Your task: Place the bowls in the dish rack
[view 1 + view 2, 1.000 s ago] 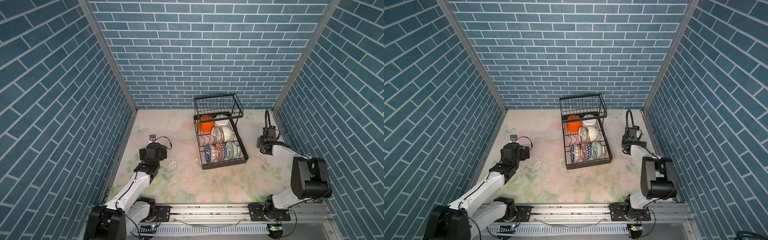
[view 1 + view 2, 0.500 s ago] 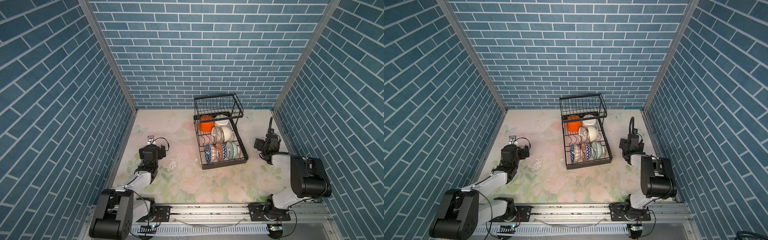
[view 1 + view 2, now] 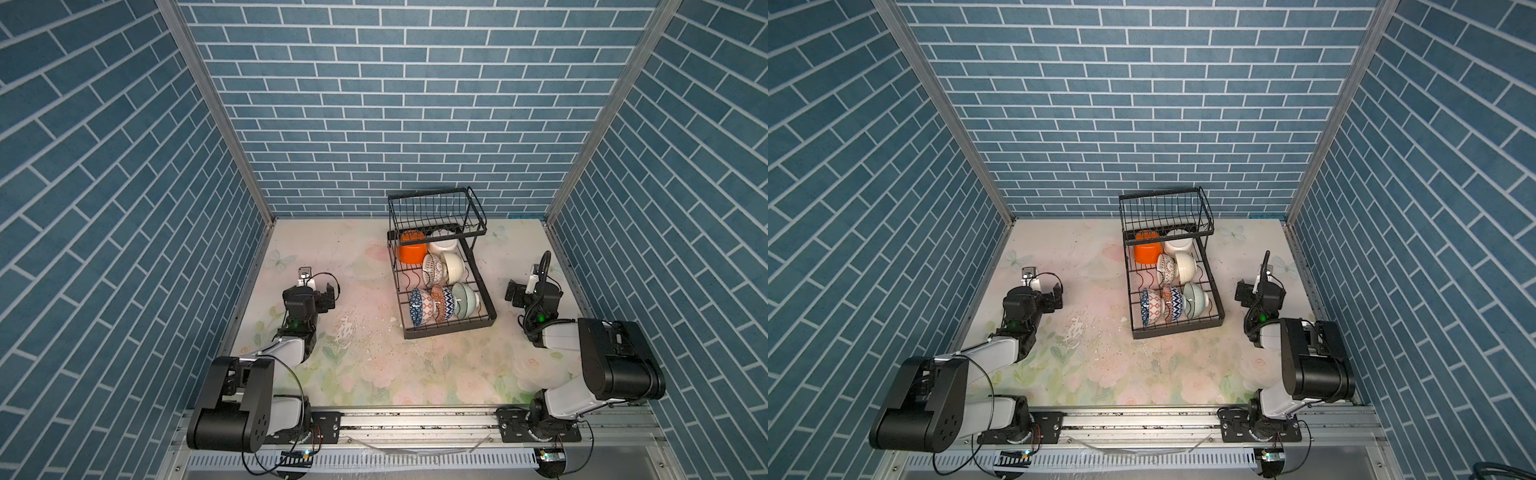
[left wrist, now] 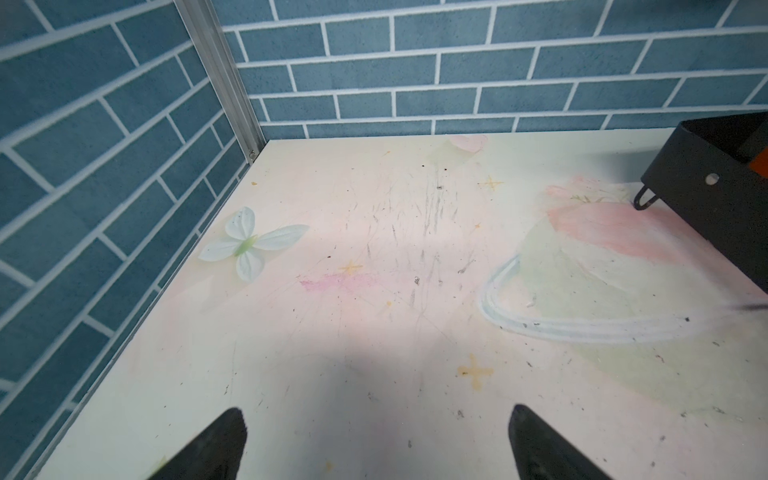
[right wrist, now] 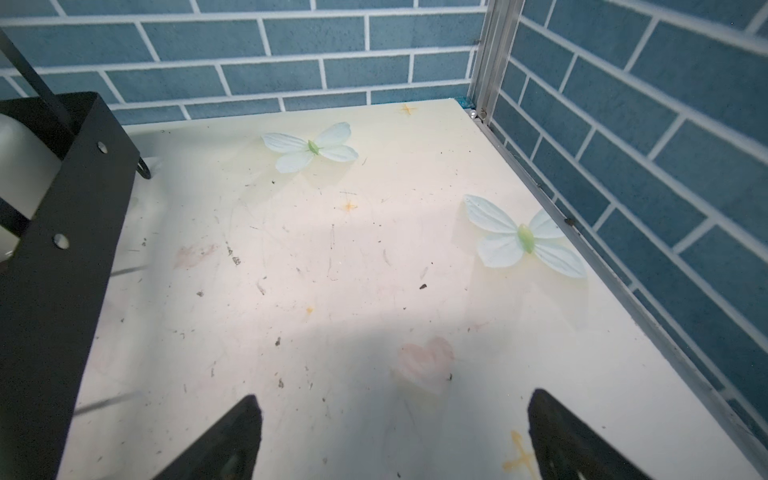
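The black wire dish rack (image 3: 451,328) (image 3: 1177,330) stands right of the middle in both top views. Several bowls lean in its base: an orange one (image 3: 412,252), a white one (image 3: 444,247), a cream one (image 3: 453,262), patterned ones (image 3: 417,306) and a pale green one (image 3: 465,299). My left gripper (image 3: 328,298) (image 4: 376,415) hovers open and empty, well left of the rack. On the rack's right, my right gripper (image 3: 515,295) (image 5: 395,401) is open and empty too. A rack corner (image 4: 706,195) (image 5: 62,249) shows in each wrist view.
The floral mat (image 3: 374,365) carries scuffs and crumbs. Blue brick walls (image 3: 124,249) close in the left, back and right sides. A metal rail (image 3: 415,424) with both arm bases runs along the front. The raised basket (image 3: 436,212) overhangs the rack's far end.
Both grippers have shifted only a little over the mat, the left elbow rising. Both grippers stayed open and the bowls did not move.
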